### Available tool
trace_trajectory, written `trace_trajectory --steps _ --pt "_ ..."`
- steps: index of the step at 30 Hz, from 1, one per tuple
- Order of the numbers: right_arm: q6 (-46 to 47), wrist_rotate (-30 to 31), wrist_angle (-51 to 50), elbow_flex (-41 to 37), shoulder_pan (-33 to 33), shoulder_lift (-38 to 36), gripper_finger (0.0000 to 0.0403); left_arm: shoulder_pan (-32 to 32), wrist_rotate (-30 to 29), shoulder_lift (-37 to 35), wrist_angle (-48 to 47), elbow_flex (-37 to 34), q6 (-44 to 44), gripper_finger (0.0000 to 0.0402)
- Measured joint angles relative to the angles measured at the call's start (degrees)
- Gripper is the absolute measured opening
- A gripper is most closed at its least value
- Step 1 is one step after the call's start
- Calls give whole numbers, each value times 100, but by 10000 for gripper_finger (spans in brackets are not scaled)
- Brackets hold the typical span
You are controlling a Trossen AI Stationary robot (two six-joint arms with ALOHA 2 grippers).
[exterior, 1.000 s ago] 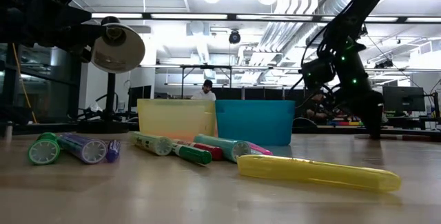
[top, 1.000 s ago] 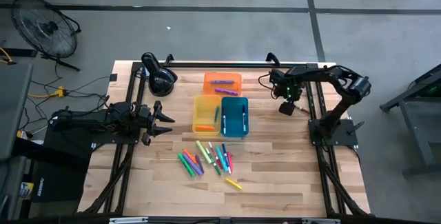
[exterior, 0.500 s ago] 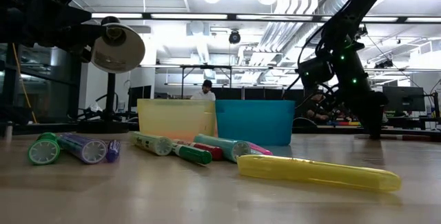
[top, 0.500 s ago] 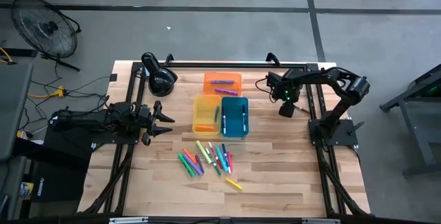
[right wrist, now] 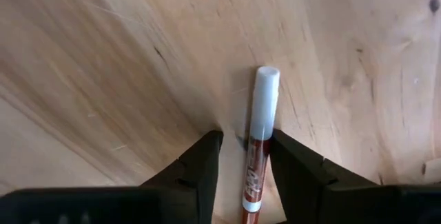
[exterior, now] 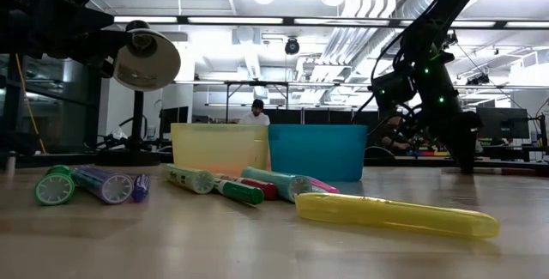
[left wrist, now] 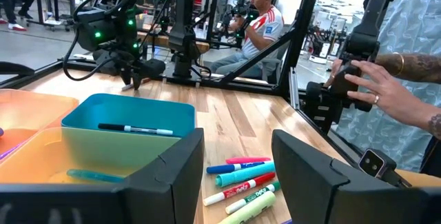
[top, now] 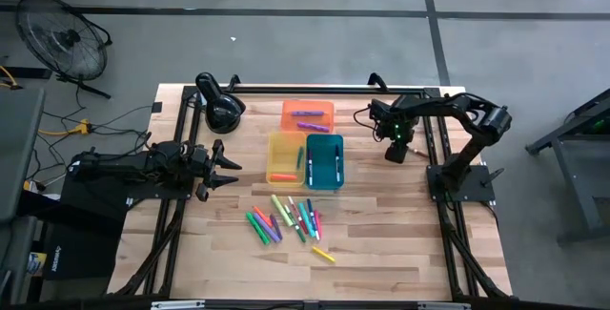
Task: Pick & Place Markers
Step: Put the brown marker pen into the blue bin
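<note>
Between right claw [right wrist: 242, 165] fingers | red marker [right wrist: 260, 141] | on table [right wrist: 103, 58]

Around my wooden table [top: 381, 253] the floor [top: 286, 43] is grey concrete, crossed by dark seams. A black floor fan [top: 62, 38] stands at ten o'clock from the table, with cables trailing beside it. A black desk lamp [top: 221, 108] sits on the table's far edge, at eleven o'clock. Beyond, the room is an open workshop under a white ceiling [exterior: 257, 4] with strip lights and ducts; a person [left wrist: 258, 24] sits among other rigs.
</note>
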Motion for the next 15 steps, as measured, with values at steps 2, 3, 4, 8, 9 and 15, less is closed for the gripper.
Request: trace_trajectory --steps 2,3,4,8,9,15 --pt "0 -15 -2 0 4 0 102 0 1 -1 0 0 2 170" --pt "0 -16 -4 -2 12 0 94 0 1 1 0 0 2 170" --pt "0 -17 -6 -2 23 0 87 1 1 -1 -1 0 2 170" --pt "-2 -38 -19 -2 54 0 47 0 1 0 0 0 2 170" --pt "-2 -43 -24 -2 55 0 37 0 1 -1 0 0 1 170" --pt "-9 -23 -44 -2 66 2 15 0 0 -1 0 0 1 170"
